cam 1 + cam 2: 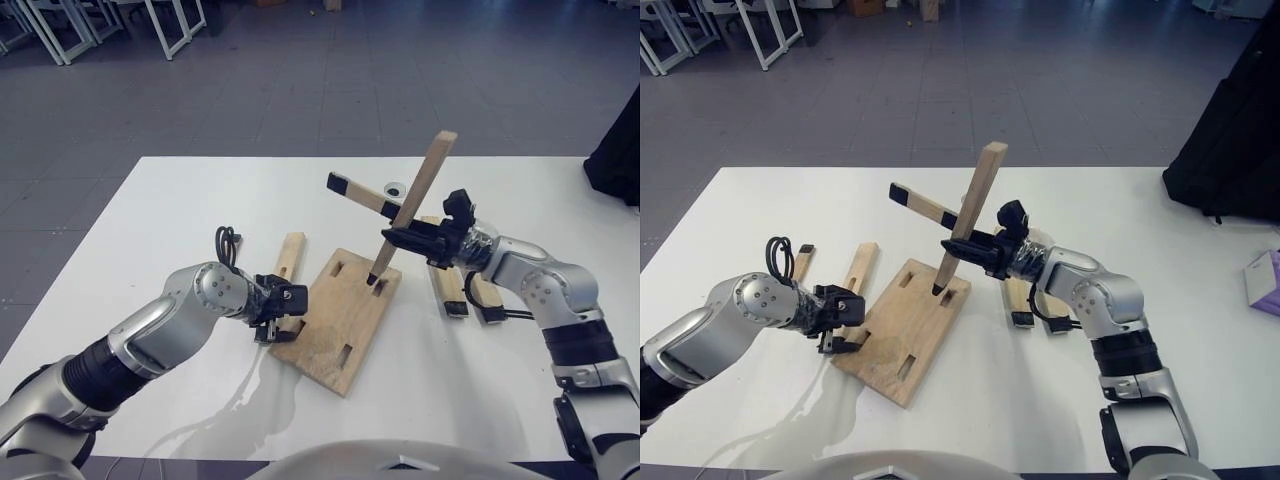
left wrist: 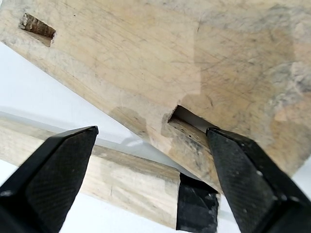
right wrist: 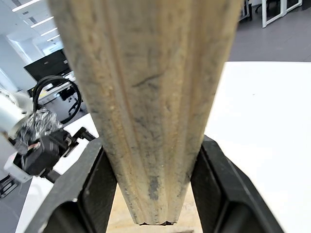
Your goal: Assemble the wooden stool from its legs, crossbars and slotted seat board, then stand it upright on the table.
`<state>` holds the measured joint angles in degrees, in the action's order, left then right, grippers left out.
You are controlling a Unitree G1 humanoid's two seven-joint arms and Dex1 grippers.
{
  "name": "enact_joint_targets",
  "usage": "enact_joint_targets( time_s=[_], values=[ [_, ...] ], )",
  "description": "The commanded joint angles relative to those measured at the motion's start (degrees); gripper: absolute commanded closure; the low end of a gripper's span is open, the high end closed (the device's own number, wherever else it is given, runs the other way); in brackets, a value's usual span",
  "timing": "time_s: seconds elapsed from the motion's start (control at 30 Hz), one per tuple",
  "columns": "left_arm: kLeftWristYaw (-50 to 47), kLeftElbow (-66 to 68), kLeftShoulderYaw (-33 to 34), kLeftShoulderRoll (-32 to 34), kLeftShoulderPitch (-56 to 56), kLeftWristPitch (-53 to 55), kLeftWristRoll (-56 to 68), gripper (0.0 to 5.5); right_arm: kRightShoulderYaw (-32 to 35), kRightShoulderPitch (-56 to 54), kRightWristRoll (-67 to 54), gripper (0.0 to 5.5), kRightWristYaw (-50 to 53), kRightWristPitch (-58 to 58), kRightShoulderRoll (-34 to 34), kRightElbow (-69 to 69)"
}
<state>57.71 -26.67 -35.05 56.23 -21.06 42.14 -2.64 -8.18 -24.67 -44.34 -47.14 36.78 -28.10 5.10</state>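
The slotted seat board (image 1: 335, 325) lies flat on the white table (image 1: 180, 200). My right gripper (image 1: 398, 238) is shut on a wooden leg (image 1: 415, 195), which stands tilted with its black tip at the board's far slot (image 1: 373, 282). The right wrist view has that leg (image 3: 146, 97) clamped between both fingers (image 3: 92, 189). At the board's left corner my left gripper (image 1: 268, 330) is open. Its fingers (image 2: 48, 179) straddle the board's edge (image 2: 170, 58) and a black-tipped leg (image 2: 121, 189) lying beside it.
A black-tipped crossbar (image 1: 358, 192) is joined to the held leg, and a small white ring (image 1: 393, 188) lies behind them. Two more wooden pieces (image 1: 450, 290) lie under my right forearm. Another leg (image 1: 290, 255) rests left of the board. The table's left and front parts are bare.
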Motion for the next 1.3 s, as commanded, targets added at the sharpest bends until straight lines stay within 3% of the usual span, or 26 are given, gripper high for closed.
enact_joint_targets(
  time_s=[0.03, 0.4, 0.53, 0.8, 0.93, 1.17, 1.3],
  values=[
    [0.6, 3.1, -0.9, -1.1, -0.1, -1.0, -2.3, 1.38, 0.0, 0.2, 3.9, 3.48, -4.1, -1.9, -0.2, 2.0],
    [1.5, 4.2, -0.1, -1.4, 0.4, -1.6, -3.9, 1.38, 1.5, 0.7, 12.8, 3.48, -8.2, -7.9, -0.7, 9.3],
    [1.2, 3.6, 0.3, -1.6, 1.2, -0.7, -3.6, 1.38, 1.8, 3.2, 12.1, 3.48, -7.3, -6.4, 0.2, 3.6],
    [0.6, 0.7, 1.5, -3.9, 2.5, 2.9, -2.3, 1.38, -8.9, 16.6, 25.2, 3.48, -0.4, -12.0, 1.8, -2.3],
    [0.6, -0.3, 1.6, -4.6, 2.8, 4.3, -2.1, 1.38, -13.0, 21.9, 31.2, 3.48, 0.5, -17.7, 0.1, 4.4],
    [0.3, -0.6, 2.1, -4.7, 3.0, 5.2, -1.8, 1.38, -3.2, 11.2, 24.2, 3.48, -2.0, -18.7, -2.0, 5.6],
    [-0.4, -1.1, 2.5, -5.6, 3.4, 6.4, -1.6, 1.38, -3.1, 8.9, 23.6, 3.48, -3.7, -19.2, -2.1, 0.5]
  ],
)
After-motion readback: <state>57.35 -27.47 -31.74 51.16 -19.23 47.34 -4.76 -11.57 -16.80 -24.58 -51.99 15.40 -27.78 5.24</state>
